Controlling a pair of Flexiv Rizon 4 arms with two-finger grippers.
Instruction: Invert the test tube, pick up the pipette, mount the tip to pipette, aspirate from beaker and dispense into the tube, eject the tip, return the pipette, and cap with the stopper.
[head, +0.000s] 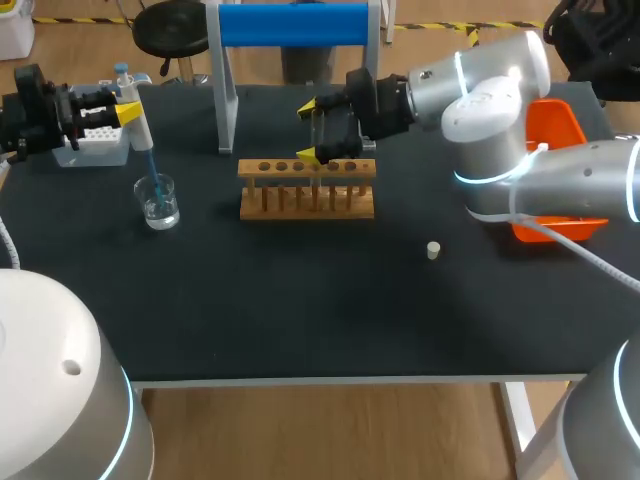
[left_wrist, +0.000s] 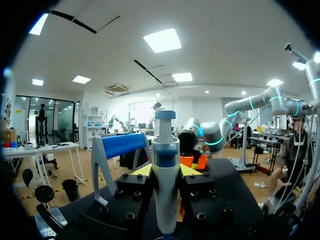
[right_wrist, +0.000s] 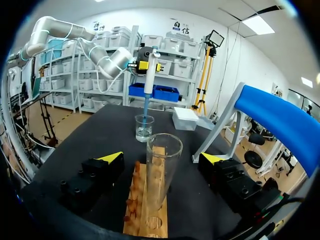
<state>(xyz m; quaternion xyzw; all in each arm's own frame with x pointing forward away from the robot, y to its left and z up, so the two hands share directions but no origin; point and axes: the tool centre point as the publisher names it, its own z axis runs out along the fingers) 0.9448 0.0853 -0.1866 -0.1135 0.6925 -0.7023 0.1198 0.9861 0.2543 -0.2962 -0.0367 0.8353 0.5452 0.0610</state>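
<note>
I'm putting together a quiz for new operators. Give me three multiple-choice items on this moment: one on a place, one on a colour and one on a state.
1. Relative to the beaker, the blue tip on the pipette is:
A beside it; B inside it; C well above it.

2. The stopper lying on the table is:
A black; B blue; C cream.

3. The jaws of the right gripper are:
A open, either side of the test tube; B shut on it; C pressed together, empty.

Answers:
1 B: both the head view and the right wrist view show the tip reaching down into the beaker.
2 C: it shows pale against the dark table.
3 A: the right wrist view shows a clear gap on each side of the tube.
</note>
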